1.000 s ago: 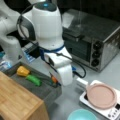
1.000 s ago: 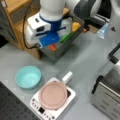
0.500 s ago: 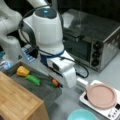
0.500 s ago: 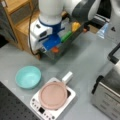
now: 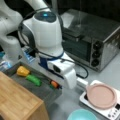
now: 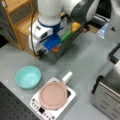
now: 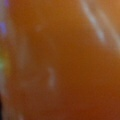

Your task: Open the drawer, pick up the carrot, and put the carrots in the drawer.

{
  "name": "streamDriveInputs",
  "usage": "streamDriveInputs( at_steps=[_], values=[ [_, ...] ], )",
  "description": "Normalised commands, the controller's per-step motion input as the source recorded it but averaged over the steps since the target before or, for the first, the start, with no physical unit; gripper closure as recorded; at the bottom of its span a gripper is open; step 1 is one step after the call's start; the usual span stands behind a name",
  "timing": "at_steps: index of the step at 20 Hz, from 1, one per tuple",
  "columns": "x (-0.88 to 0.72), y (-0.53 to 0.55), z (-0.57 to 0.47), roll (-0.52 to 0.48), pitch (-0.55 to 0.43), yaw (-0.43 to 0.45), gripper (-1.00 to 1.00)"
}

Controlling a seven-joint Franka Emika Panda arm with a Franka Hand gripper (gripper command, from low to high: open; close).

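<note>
Already the drawer [image 5: 47, 93] stands open, and the carrot [image 5: 54, 84] is held above it. Directly over it hangs the gripper [image 6: 51, 45]; its jaws are closed on the carrot. Light, rigid and smooth, probably; best held across its thick middle.

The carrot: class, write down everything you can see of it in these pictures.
The carrot is small, stubby and bright orange, apparently plastic. It is held above the open drawer, near the front corner, right of the green vegetable in a front view. The gripper is closed on it, hiding most of it; only a bit shows in both front views. Orange fills the wrist view, so it is very close.
</note>
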Motion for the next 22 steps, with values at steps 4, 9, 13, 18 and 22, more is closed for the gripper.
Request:
streamDriveInputs(
  at_steps=[4, 9, 13, 18, 22],
  values=[
    [-0.28, -0.09, -0.04, 0.200, -0.056, -0.011, 1.00],
    [-0.28, -0.08, -0.05, 0.187, -0.090, -0.014, 1.00],
    [-0.31, -0.06, -0.05, 0.167, -0.105, 0.003, 1.00],
    [-0.30, -0.03, -0.06, 0.175, -0.117, 0.012, 1.00],
    [-0.29, -0.03, -0.08, 0.190, -0.129, 0.013, 1.00]
  ],
)
